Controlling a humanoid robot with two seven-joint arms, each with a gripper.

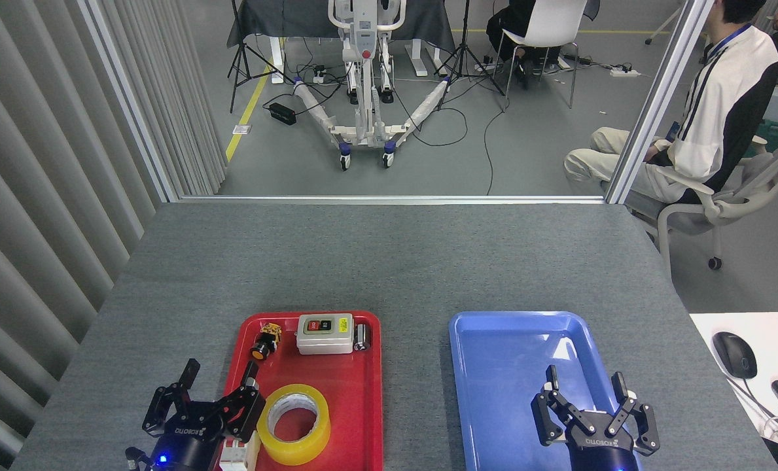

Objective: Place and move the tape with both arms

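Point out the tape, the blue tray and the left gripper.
tape (282,439): head view, on the yellow outer band at its left side.
blue tray (493,366): head view, on its bare floor.
left gripper (213,396): head view, midway between its open fingertips.

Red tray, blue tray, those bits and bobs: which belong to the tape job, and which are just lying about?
Part of the job:
- wide roll of translucent yellow tape
- left gripper, open
- right gripper, open

Just lying about:
- red plastic tray holding the tape
- empty blue plastic tray
- white switch box
- small yellow-black push button
- black computer mouse
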